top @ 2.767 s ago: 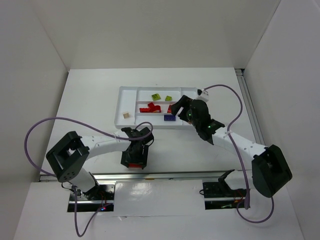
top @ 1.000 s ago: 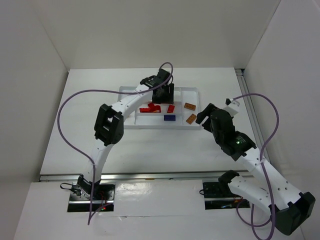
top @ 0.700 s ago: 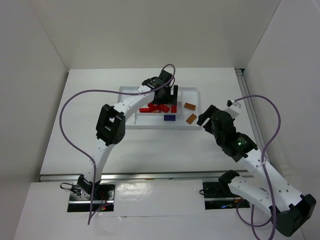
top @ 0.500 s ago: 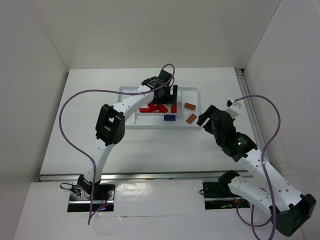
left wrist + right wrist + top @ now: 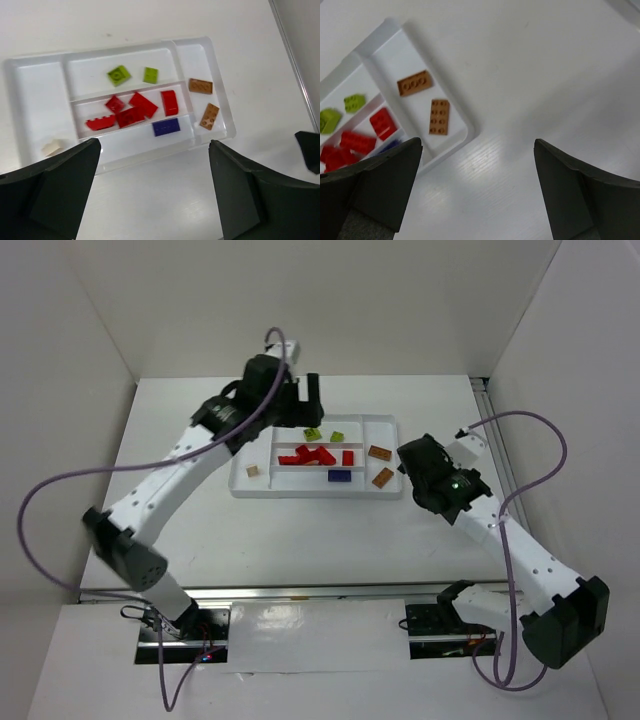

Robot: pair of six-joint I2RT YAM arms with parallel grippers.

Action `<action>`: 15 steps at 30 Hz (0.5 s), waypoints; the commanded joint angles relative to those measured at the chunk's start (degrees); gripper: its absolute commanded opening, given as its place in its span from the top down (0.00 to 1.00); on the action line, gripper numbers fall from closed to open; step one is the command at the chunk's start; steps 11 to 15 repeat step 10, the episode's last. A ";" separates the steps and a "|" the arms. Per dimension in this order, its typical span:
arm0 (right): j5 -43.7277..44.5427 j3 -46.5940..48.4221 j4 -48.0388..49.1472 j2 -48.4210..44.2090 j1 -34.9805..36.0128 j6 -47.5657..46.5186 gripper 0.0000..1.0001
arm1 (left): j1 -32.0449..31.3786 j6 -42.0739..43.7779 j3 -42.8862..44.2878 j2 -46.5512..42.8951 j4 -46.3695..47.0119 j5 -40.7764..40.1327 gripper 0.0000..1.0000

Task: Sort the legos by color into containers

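Jaws spread, clear of tray.

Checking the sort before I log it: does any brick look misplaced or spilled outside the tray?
Nothing stands out. All bricks lie inside the tray, one color per compartment: green bricks, red bricks, blue brick, orange-brown bricks, tan brick.

Smooth plastics on a faintly grained white worktop.
The tray is glossy, slightly translucent white plastic; the legos are smooth hard plastic with a dull shine. The left pincer has matt black fingers, as does the right pincer.
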 commanded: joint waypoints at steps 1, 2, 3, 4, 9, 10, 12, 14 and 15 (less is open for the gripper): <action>13.73 7.43 -12.25 3.49 -1.19 11.22 0.00 | 3.35 2.33 -9.45 -9.80 0.89 -5.36 0.00; 14.43 8.31 -14.01 4.89 -1.19 11.92 0.00 | 4.84 2.32 -11.47 -12.00 1.68 -5.37 0.00; 15.05 8.85 -14.02 4.90 -1.72 11.93 0.00 | 5.46 3.63 -15.50 -15.77 2.21 -6.67 0.00; 15.05 8.85 -13.41 5.51 -1.72 10.71 0.00 | 6.08 3.64 -17.36 -17.37 2.21 -8.77 0.00; 11.98 5.70 -6.22 3.06 -1.72 5.42 0.03 | 10.82 4.17 -22.21 -21.69 2.57 -12.05 0.00; 11.98 4.56 -6.20 2.45 -1.72 6.82 0.01 | 11.35 4.17 -22.74 -22.48 2.56 -10.91 0.00; 11.98 4.56 -6.20 2.45 -1.72 6.82 0.01 | 11.35 4.17 -22.74 -22.48 2.56 -10.91 0.00; 11.98 4.56 -6.20 2.45 -1.72 6.82 0.01 | 11.35 4.17 -22.74 -22.48 2.56 -10.91 0.00; 11.98 4.56 -6.20 2.45 -1.72 6.82 0.01 | 11.35 4.17 -22.74 -22.48 2.56 -10.91 0.00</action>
